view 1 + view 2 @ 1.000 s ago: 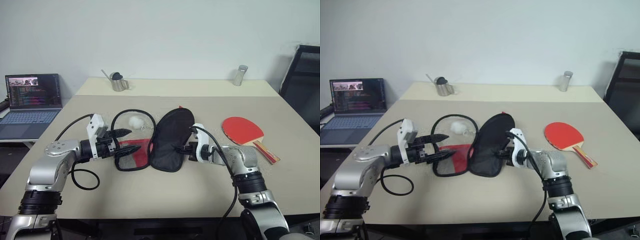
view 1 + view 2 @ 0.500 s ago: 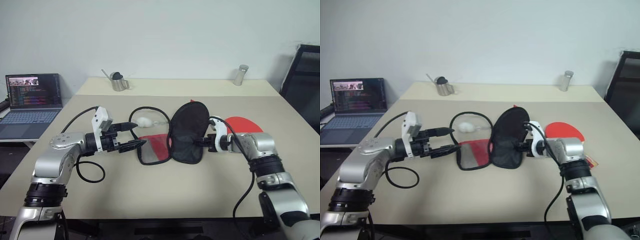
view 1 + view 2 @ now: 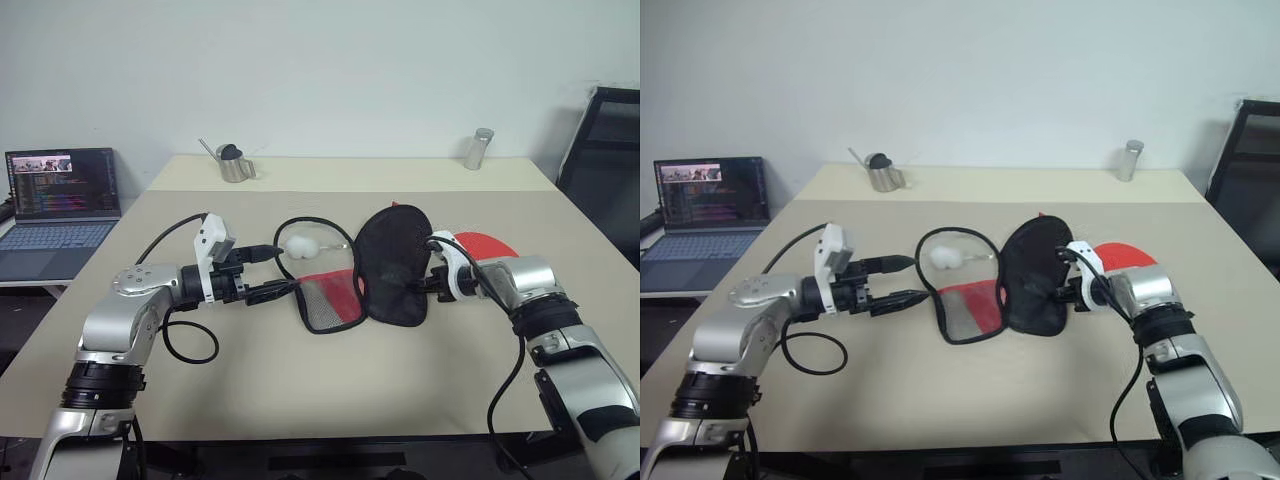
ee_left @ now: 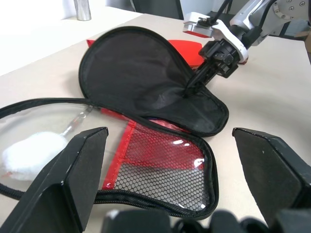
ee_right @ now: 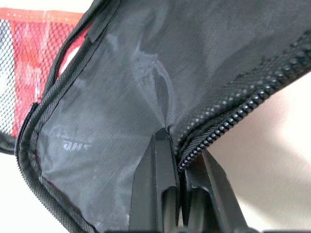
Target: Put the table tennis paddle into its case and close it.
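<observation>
Right pincer [image 5: 181,194] clamped on zipper edge of case [image 3: 395,270], lying unzipped mid-desk [image 3: 300,400]; left pincer [image 3: 268,272] spread apart just left of case; table tennis paddle [image 3: 487,243] just right of case, behind right arm

A plain white wall [image 3: 330,60] rises behind the beige table [image 3: 330,380], black chair [image 3: 605,150] alongside.

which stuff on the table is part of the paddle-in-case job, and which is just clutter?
Job:
- case, lying open, black flap pinched by the right hand
- table tennis paddle, mostly hidden behind the right hand
- left hand, open, beside the case

Lying about:
- laptop
- small metal jug
- metal shaker
- white ball inside the case
</observation>
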You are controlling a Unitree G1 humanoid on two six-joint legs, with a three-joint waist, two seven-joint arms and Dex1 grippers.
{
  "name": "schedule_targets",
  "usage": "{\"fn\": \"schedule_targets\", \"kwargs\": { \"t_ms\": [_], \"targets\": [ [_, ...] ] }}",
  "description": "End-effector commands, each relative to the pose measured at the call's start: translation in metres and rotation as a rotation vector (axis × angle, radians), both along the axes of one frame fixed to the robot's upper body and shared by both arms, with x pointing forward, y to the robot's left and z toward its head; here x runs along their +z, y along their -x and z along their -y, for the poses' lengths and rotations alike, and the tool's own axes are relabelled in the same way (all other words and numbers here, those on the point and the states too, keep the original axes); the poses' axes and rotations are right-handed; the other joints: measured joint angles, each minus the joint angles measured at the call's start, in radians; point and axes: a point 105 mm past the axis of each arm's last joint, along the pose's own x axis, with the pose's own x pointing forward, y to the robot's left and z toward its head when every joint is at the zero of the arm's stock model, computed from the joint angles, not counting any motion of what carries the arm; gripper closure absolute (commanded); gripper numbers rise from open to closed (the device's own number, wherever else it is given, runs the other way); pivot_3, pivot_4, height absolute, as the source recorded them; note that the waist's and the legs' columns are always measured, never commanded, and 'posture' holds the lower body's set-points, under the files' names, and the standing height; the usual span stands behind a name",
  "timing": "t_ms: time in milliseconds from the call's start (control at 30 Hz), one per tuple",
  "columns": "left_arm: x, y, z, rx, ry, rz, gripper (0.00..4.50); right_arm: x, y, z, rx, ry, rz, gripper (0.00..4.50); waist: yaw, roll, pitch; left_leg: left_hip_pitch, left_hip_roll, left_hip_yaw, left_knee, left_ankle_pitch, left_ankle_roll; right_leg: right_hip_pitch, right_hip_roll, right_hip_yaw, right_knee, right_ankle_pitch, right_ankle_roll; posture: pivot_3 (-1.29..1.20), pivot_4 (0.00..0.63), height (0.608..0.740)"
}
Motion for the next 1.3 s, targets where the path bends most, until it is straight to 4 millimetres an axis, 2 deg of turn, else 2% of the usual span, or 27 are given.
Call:
{"fn": "schedule_targets", "kwargs": {
  "t_ms": [33, 200, 300, 400, 500, 533, 600, 767, 933, 1100, 1300],
  "targets": [
    [0.011, 0.0, 0.003, -0.013, -0.003, 0.057, 0.0, 0.018, -0.012, 0.004, -0.022, 0.009, 0.078, 3.48, 0.0, 0.0, 0.0, 0.0, 0.0, 0.0, 0.0, 0.0, 0.0, 0.0, 0.0, 0.0, 0.0, 0.0, 0.0, 0.0, 0.15, 0.74],
    [0.012, -0.001, 0.005, -0.006, 0.004, 0.06, 0.0, 0.023, -0.018, 0.014, -0.06, 0.033, 0.108, 1.72, 0.0, 0.0, 0.0, 0.0, 0.0, 0.0, 0.0, 0.0, 0.0, 0.0, 0.0, 0.0, 0.0, 0.0, -0.001, 0.0, 0.15, 0.74],
    [0.012, -0.001, 0.006, -0.007, 0.008, 0.062, 0.0, 0.032, -0.019, 0.021, -0.084, 0.0, 0.119, 0.69, 0.0, 0.0, 0.0, 0.0, 0.0, 0.0, 0.0, 0.0, 0.0, 0.0, 0.0, 0.0, 0.0, 0.0, -0.001, 0.0, 0.15, 0.74],
    [0.019, 0.0, 0.011, -0.026, 0.038, 0.062, 0.0, 0.049, -0.018, 0.027, -0.108, -0.092, 0.143, 0.69, 0.0, 0.0, 0.0, 0.0, 0.0, 0.0, 0.0, 0.0, 0.0, 0.0, 0.0, 0.0, 0.0, 0.001, -0.001, 0.0, 0.15, 0.74],
    [0.023, 0.001, 0.016, -0.044, 0.045, 0.071, 0.0, 0.054, -0.016, 0.033, -0.131, -0.133, 0.161, 0.69, 0.001, 0.0, 0.0, 0.0, 0.0, 0.0, 0.0, 0.0, 0.0, 0.0, 0.0, 0.0, 0.0, 0.001, -0.001, 0.0, 0.15, 0.74],
    [0.024, 0.002, 0.018, -0.052, 0.043, 0.072, 0.0, 0.056, -0.015, 0.036, -0.145, -0.145, 0.169, 0.51, -0.001, 0.0, 0.0, 0.0, 0.0, 0.0, 0.0, 0.0, 0.0, 0.0, 0.0, 0.0, 0.0, 0.001, -0.001, 0.0, 0.15, 0.74],
    [0.023, 0.002, 0.022, -0.079, 0.019, 0.081, 0.0, 0.059, -0.009, 0.043, -0.15, -0.141, 0.205, 0.1, 0.0, 0.0, 0.0, 0.0, 0.0, 0.0, 0.0, 0.0, 0.0, 0.0, 0.0, 0.0, 0.0, 0.001, -0.001, 0.0, 0.15, 0.74],
    [0.026, 0.003, 0.039, -0.157, -0.01, 0.103, 0.0, 0.068, 0.016, 0.073, -0.154, -0.01, 0.369, 0.04, 0.013, 0.0, 0.0, -0.001, -0.001, 0.0, 0.0, 0.0, 0.0, 0.0, 0.0, 0.0, 0.0, 0.0, 0.0, 0.0, 0.15, 0.74],
    [0.018, 0.004, 0.049, -0.21, -0.121, 0.149, 0.0, 0.061, 0.031, 0.118, -0.268, 0.097, 0.427, 0.04, 0.016, 0.0, 0.0, -0.001, -0.002, 0.0, 0.0, 0.0, 0.001, 0.0, -0.001, 0.0, -0.001, 0.0, 0.0, 0.0, 0.15, 0.74],
    [0.022, 0.004, 0.059, -0.24, -0.078, 0.149, 0.0, 0.04, 0.041, 0.163, -0.377, 0.151, 0.366, 0.04, 0.013, 0.0, 0.0, -0.001, -0.001, 0.003, 0.0, 0.0, 0.001, 0.0, 0.0, 0.001, -0.002, 0.0, 0.0, 0.0, 0.15, 0.74],
    [0.024, 0.002, 0.06, -0.249, -0.078, 0.151, 0.0, 0.021, 0.043, 0.177, -0.396, 0.15, 0.291, 0.04, 0.011, 0.0, 0.0, 0.0, 0.001, 0.005, 0.0, 0.0, 0.001, 0.0, 0.004, 0.003, -0.002, 0.0, 0.0, 0.0, 0.15, 0.74]
  ]
}}
